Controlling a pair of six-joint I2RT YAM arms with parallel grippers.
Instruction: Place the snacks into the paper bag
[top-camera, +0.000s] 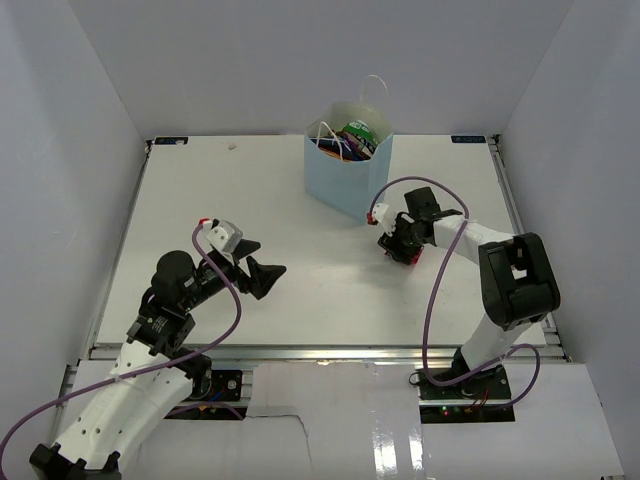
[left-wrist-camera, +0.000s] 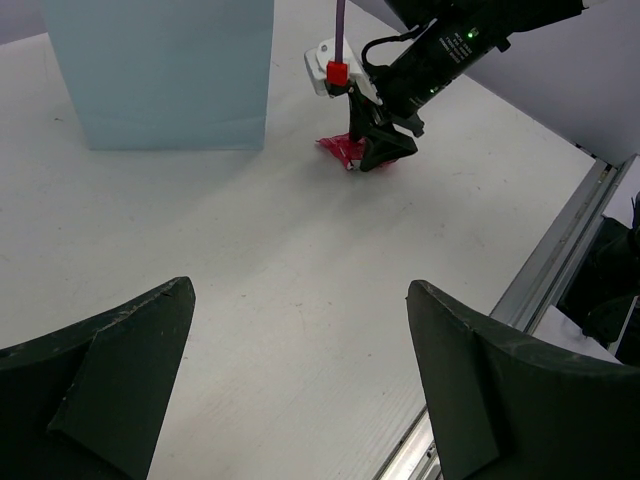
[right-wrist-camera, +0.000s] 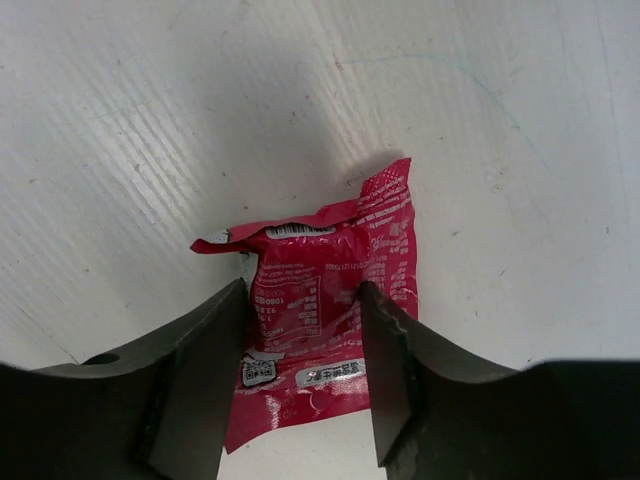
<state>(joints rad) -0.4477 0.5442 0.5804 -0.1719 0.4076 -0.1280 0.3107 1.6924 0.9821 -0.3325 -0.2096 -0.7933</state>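
The small pink packet (right-wrist-camera: 325, 255) lies flat on the white table, just right of the light blue paper bag (top-camera: 345, 185). My right gripper (right-wrist-camera: 303, 300) is down on it, its two fingers half open and closing about the packet's middle while the edges spread out under them. In the top view the right gripper (top-camera: 400, 250) stands at the bag's front right corner. The left wrist view shows the packet (left-wrist-camera: 338, 148) under it. Several packets (top-camera: 355, 135) show in the bag's open top. My left gripper (top-camera: 262, 275) is open and empty over bare table at the left.
White walls enclose the table on three sides. A metal rail (top-camera: 320, 352) runs along the near edge. The bag's white cord handles (top-camera: 375, 90) stand above its rim. The right arm's purple cable (top-camera: 432, 290) loops over the table.
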